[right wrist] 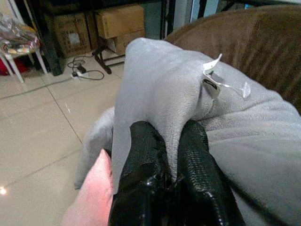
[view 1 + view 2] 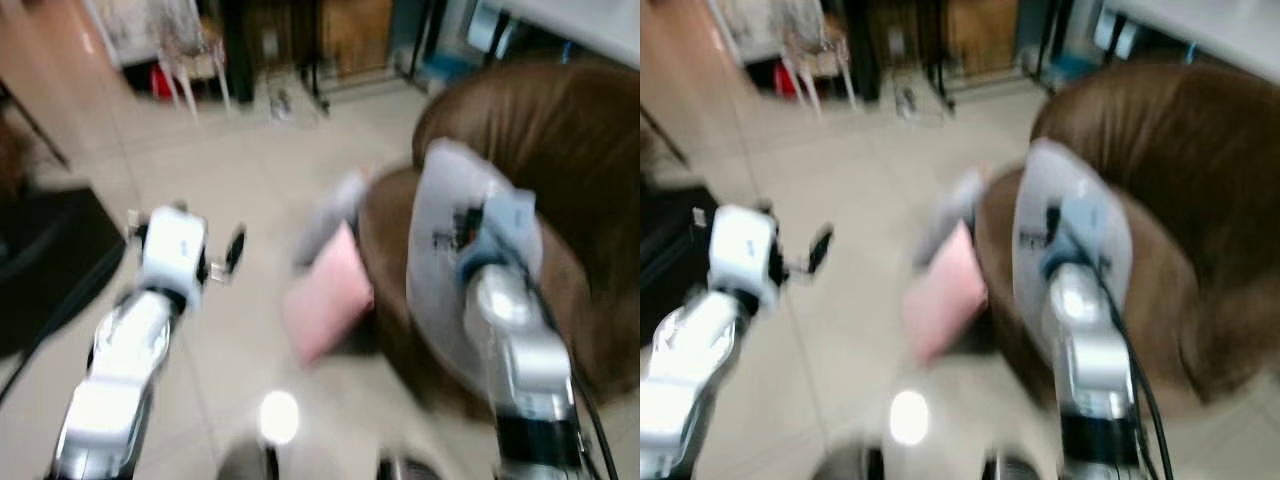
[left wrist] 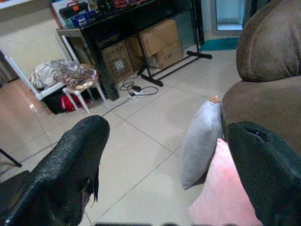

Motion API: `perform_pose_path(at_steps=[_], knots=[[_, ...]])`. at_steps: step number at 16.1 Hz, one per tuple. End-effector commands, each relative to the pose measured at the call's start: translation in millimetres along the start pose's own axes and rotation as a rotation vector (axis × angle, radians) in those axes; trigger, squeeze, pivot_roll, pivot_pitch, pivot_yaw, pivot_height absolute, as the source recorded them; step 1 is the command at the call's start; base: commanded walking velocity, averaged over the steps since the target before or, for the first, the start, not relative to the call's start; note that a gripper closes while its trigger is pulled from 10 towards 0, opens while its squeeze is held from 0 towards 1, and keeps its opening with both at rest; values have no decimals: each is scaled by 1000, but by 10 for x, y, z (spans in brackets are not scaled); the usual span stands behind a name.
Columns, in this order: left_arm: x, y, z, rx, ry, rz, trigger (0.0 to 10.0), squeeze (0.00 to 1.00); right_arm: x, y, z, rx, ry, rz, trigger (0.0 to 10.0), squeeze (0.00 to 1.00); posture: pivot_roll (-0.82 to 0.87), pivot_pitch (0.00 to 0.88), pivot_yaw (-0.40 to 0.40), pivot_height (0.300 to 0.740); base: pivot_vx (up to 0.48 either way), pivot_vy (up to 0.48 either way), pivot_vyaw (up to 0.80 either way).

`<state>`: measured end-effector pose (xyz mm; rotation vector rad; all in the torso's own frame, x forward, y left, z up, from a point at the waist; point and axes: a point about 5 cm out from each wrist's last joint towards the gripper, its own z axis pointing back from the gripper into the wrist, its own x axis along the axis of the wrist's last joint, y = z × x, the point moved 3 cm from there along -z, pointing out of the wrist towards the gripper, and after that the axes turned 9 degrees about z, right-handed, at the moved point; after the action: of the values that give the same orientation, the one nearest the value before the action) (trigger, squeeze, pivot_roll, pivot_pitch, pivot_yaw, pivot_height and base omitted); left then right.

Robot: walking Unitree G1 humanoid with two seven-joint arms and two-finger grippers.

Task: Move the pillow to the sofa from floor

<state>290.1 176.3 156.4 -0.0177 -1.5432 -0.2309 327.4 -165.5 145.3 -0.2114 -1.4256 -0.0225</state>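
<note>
My right gripper (image 1: 171,136) is shut on a fold of a grey pillow (image 1: 160,89), which hangs raised over the seat of the brown sofa (image 2: 560,140). A small white tag sticks out of that pillow. On the floor, a pink pillow (image 2: 325,295) and a second grey pillow (image 3: 202,141) lean against the sofa's front. My left gripper (image 2: 225,255) is held out over the tiled floor, left of the pink pillow, open with nothing between its fingers (image 3: 80,160). Both eye views are blurred.
A black shelf with cardboard boxes (image 3: 150,42) stands along the far wall. A white chair (image 3: 66,77) piled with things is at the far left, and cables (image 3: 136,87) lie on the tiles. A dark object (image 2: 40,250) sits at my left.
</note>
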Motion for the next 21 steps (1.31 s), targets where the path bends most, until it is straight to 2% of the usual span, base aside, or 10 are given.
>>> perform_pose_path(at_steps=[1, 3, 5, 7, 8, 10, 14, 18, 21], knots=[[-3, -2, -18, 7, -1, -9, 10000, 0, 120, -19, 38, 5, -48, -18, 10000, 0, -59, 0, 24, 740, 0, 0, 0], [18, -5, -27, 9, -23, -25, 10000, 0, 115, -37, 84, 10, -40, -29, 10000, 0, -53, 0, 17, 740, 0, 0, 0], [19, -23, -16, -11, -22, -3, 10000, 0, 131, -14, 110, 21, -43, -34, 10000, 0, -50, 0, 13, 740, 0, 0, 0], [-8, -18, 6, -7, -11, -23, 10000, 0, 200, 47, 141, 47, -75, -29, 10000, 0, -44, 0, 11, 740, 0, 0, 0], [-9, -2, 10, -2, -15, -20, 10000, 0, 222, 96, 157, 72, -92, 6, 10000, 0, -40, 0, 6, 740, 0, 0, 0], [21, 37, 11, 10, -33, 1, 10000, 0, 222, 161, 179, 114, -96, -20, 10000, 0, -40, 0, 6, 740, 0, 0, 0], [35, 42, 32, -1, -40, 21, 10000, 0, 226, 252, 207, 156, -97, -32, 10000, 0, -32, 0, 5, 740, 0, 0, -800], [27, 45, 38, -11, -34, 27, 10000, 0, 204, 272, 217, 157, -93, -34, 10000, 0, -30, 0, 11, 740, 251, 0, -800], [29, 33, 36, -14, -35, 31, 10000, 0, 206, 271, 214, 161, -101, -22, 10000, 0, -29, 0, 11, 740, 259, 0, 0]])
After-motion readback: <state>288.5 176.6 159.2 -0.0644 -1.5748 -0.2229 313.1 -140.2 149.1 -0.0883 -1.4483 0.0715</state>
